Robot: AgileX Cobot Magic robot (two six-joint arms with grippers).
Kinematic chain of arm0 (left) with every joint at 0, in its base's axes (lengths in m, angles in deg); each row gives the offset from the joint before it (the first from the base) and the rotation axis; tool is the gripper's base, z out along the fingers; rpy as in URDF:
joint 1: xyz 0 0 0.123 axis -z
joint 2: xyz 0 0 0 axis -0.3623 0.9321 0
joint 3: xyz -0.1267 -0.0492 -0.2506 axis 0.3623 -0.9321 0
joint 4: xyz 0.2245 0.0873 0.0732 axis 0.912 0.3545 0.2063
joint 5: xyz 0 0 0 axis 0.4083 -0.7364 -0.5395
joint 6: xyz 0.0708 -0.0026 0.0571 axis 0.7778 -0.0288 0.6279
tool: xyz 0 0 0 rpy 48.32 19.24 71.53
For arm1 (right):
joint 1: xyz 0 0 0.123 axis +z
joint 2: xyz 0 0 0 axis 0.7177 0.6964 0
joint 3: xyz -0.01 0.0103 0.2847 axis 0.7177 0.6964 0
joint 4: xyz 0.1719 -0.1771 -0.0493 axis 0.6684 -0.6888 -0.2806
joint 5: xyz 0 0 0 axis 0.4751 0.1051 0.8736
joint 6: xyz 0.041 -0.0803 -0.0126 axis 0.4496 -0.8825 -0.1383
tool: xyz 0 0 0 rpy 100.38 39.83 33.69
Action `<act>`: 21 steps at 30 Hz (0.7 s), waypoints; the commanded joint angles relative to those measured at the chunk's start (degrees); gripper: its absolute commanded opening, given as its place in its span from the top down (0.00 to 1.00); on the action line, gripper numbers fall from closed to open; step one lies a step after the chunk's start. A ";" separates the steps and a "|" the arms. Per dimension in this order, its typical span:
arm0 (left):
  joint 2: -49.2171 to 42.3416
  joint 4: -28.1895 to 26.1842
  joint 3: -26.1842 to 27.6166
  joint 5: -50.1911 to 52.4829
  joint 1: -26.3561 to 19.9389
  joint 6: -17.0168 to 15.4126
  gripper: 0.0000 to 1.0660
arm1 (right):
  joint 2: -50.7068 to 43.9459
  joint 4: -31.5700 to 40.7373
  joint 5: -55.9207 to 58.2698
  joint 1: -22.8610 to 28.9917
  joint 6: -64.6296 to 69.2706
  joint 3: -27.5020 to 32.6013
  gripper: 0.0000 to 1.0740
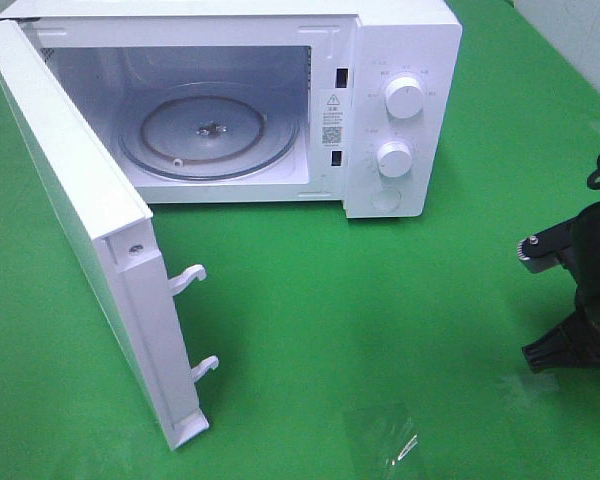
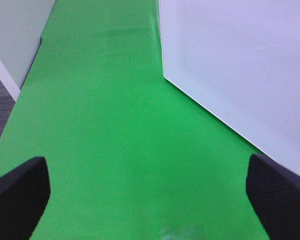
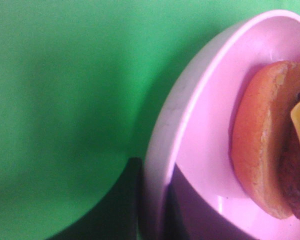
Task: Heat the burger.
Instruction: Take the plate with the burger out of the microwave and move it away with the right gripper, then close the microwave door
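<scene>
Nearest the high camera we see a faint glossy smear (image 1: 400, 445) on the green cloth (image 1: 400, 300), and just to its left the lower corner of the microwave door (image 1: 80, 230), swung fully open toward us with its two white latch hooks (image 1: 192, 325) sticking out; behind it the white microwave (image 1: 395, 110) stands with its cavity bare to view, the glass turntable (image 1: 208, 135) lying flat inside; two round dials (image 1: 400, 125) sit one above the other on the control panel; at the right edge we make out a black arm (image 1: 580, 290), partly cut off by the frame (its pincer is not visible here), and the burger does not show in this view.

From the left wrist we see the left gripper (image 2: 150, 200) with its two black fingers (image 2: 17, 195) spread wide apart at the corners of the picture, nothing between them but green cloth; the white perforated face of the microwave door (image 2: 245, 65) stands beside it.

From the right wrist we see the burger (image 3: 272, 140) resting on its side against the inner wall of a pink plate (image 3: 185, 140), bun, cheese edge and a sliver of lettuce showing; the right gripper (image 3: 152, 202) is clamped on the plate's rim, dark fingers (image 3: 127, 200) on either side of it, and the plate is tilted above the cloth.
</scene>
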 commanded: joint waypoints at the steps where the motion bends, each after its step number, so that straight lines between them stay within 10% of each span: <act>1: -1.38 -0.06 -0.17 0.00 -0.06 0.06 0.06 | 0.69 -2.75 2.06 -0.23 0.63 0.29 0.96; 13: -1.38 -0.06 -0.17 0.00 -0.06 0.06 0.06 | -1.95 5.04 3.72 -0.11 -3.84 -1.32 0.51; 21: -1.38 -0.06 -0.17 0.00 -0.06 0.06 0.06 | -13.81 11.75 4.07 -0.11 -14.21 -3.84 0.47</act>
